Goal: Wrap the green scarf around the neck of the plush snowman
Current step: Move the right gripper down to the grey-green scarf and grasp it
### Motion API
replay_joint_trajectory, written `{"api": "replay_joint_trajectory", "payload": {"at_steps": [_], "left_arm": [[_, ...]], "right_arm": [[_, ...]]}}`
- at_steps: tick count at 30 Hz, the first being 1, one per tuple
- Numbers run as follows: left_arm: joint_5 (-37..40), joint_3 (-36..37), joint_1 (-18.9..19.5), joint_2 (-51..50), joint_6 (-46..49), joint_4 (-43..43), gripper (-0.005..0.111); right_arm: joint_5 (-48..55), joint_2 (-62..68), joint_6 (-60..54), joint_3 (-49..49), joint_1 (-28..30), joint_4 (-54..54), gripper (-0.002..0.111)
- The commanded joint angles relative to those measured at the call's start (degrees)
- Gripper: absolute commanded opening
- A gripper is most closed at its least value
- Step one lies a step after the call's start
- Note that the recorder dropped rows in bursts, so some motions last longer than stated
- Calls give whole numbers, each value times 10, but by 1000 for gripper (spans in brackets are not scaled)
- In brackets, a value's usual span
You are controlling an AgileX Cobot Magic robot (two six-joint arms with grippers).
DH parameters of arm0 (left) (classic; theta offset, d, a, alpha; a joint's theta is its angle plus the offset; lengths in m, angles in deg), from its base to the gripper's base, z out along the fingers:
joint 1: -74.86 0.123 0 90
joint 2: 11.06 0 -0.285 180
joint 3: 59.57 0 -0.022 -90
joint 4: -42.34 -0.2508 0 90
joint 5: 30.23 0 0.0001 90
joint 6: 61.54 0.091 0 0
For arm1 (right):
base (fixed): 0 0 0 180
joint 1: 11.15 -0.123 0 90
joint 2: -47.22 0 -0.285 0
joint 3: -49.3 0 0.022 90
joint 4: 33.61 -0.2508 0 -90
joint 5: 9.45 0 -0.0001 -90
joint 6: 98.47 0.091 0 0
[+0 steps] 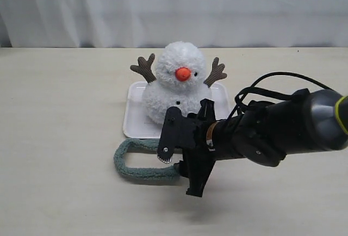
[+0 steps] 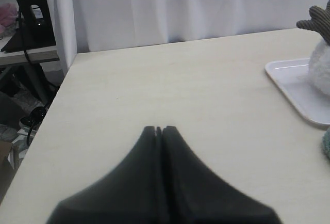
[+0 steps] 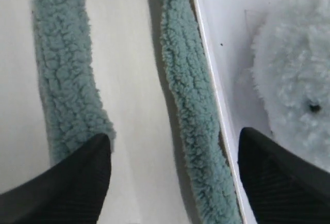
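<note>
Hovering with jaws spread wide and gripping nothing, the right gripper (image 1: 182,162) has one strand of the fuzzy sage-green knit scarf (image 1: 142,174) between its fingers (image 3: 77,182). The scarf lies U-shaped on the pale table (image 1: 54,138), at 7 o'clock from the fluffy white plush snowman (image 1: 176,84) on its white rectangular tray (image 1: 133,122). The left gripper (image 2: 159,129) is closed, empty

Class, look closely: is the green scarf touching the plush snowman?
Apart. The right wrist view shows bare white tray between the green scarf and the plush snowman.
</note>
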Motion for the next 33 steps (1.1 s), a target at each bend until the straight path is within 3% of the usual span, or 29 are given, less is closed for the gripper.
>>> {"api": "replay_joint_trajectory", "payload": {"at_steps": [1, 10, 15, 18, 28, 33], "left_arm": [[-5, 2, 0, 2, -1, -1, 0], [-5, 2, 0, 2, -1, -1, 0], [-5, 2, 0, 2, -1, -1, 0], [-5, 2, 0, 2, -1, -1, 0], [-5, 2, 0, 2, -1, -1, 0], [-5, 2, 0, 2, -1, -1, 0]], "right_arm": [[13, 17, -5, -24, 16, 7, 64], [18, 45, -29, -32, 28, 7, 64], [12, 68, -29, -32, 28, 22, 56], [9, 76, -30, -32, 28, 22, 49], [9, 78, -79, -32, 28, 22, 7], [9, 60, -87, -32, 21, 22, 4]]}}
